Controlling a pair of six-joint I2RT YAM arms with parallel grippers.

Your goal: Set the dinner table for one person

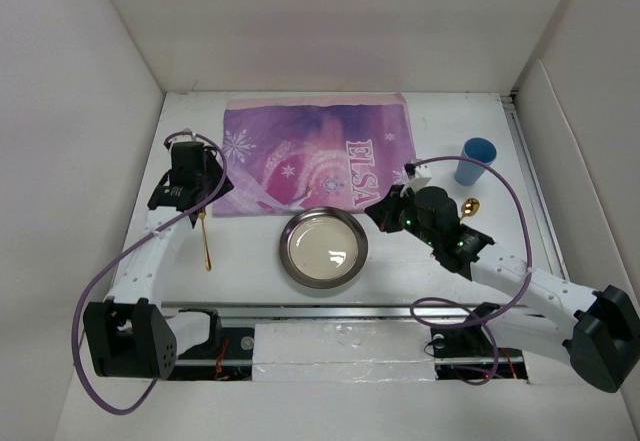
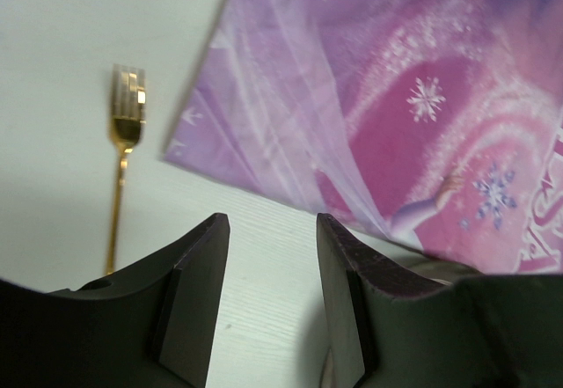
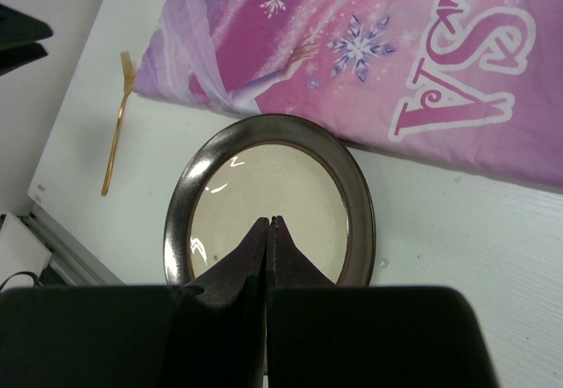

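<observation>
While our left gripper (image 2: 268, 223) hangs open and empty over the table (image 1: 240, 256) by the near left corner of the mat (image 1: 300, 151), our right gripper (image 3: 269, 223) is pressed shut on nothing just right of the plate (image 1: 323, 249). The table lies under everything. A fork (image 1: 206, 243) lies left of the plate.

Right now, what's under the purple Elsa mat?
Only the white dinner table shows around the Elsa mat. The mat covers whatever lies beneath it, so I cannot tell.
</observation>
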